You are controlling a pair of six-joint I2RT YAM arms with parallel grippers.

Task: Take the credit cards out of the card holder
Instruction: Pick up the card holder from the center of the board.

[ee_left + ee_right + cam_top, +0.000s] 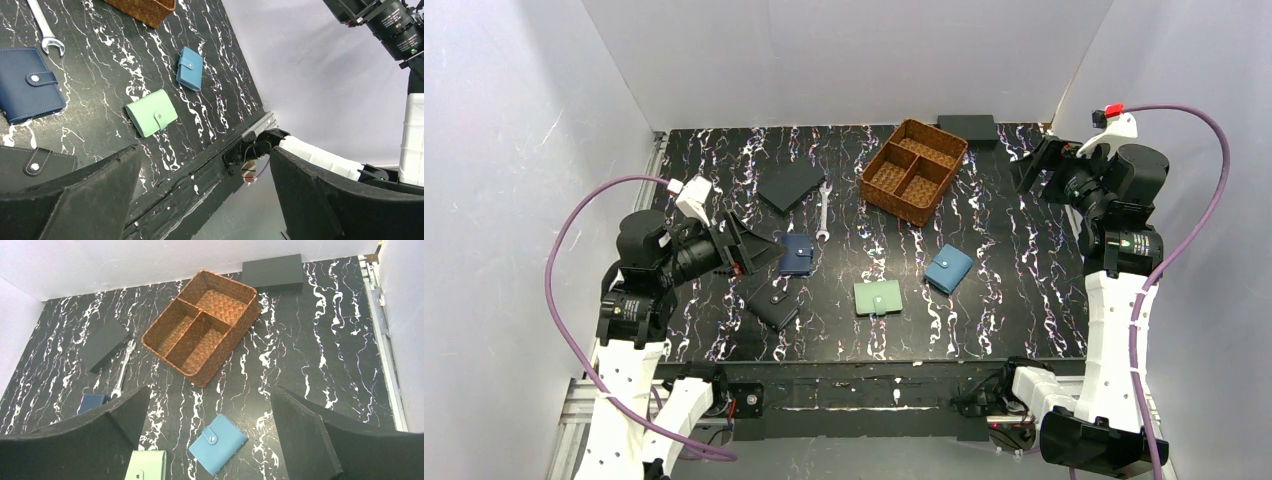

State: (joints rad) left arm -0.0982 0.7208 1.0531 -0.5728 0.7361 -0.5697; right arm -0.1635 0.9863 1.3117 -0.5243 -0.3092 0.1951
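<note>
credit cards hidden w/in shut card holder (pixel 878 298), blk wallet (pixel 52 164) cropped

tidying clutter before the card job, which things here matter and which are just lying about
Job: mint-green card holder, closed; cards unseen.
Lying about: blue wallet, navy wallet, black wallet, wrench, basket, dark pad, black box.

Robot lab, white-walled enclosure (pixel 844 60), marbled table (pixel 1004 310)

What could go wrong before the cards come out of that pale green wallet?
1. The green wallet lies snapped shut and flat; no cards show, and it may slide when a hand tugs it open.
2. The blue wallet and navy wallet lie close by, so the left hand or right hand, both open and empty, might grab the wrong one.
</note>
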